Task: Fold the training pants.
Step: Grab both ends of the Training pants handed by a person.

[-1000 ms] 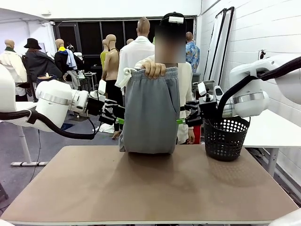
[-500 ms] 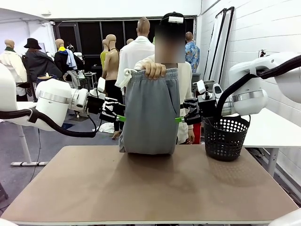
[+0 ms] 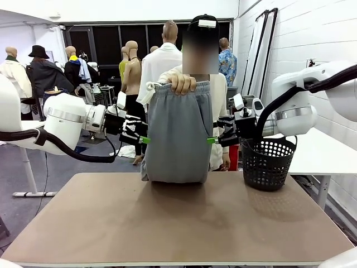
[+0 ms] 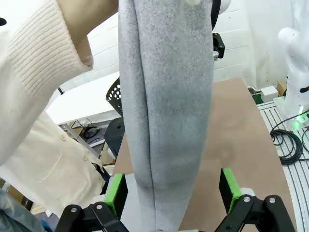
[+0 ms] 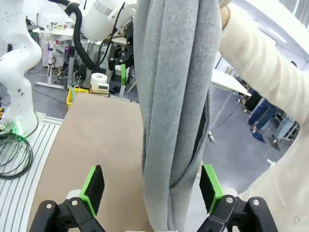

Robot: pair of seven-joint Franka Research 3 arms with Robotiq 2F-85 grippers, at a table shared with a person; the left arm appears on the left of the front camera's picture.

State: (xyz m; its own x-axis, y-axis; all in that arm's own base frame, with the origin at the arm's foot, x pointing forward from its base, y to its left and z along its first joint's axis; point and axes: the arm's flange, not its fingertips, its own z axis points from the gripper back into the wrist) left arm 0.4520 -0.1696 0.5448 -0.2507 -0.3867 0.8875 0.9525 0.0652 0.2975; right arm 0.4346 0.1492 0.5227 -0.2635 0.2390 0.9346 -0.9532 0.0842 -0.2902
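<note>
A person at the far side holds the light grey training pants (image 3: 178, 134) up by the waistband with one hand (image 3: 182, 82); they hang doubled over, their lower fold just above the table. My left gripper (image 3: 143, 138) stands open at the pants' left edge, and my right gripper (image 3: 212, 139) stands open at their right edge. In the left wrist view the pants (image 4: 166, 111) hang between the green pads (image 4: 115, 193), without a pinch. In the right wrist view the pants (image 5: 174, 111) likewise hang between the spread pads (image 5: 93, 186).
A black perforated basket (image 3: 268, 163) stands at the table's far right, close under my right arm. The brown tabletop (image 3: 178, 223) stretches bare toward me. The person's cream cardigan sleeve (image 4: 43, 67) sits close to my left gripper.
Both grippers have barely moved, and the cloth's edges still sit between their fingers. The person and the pants have stayed still.
</note>
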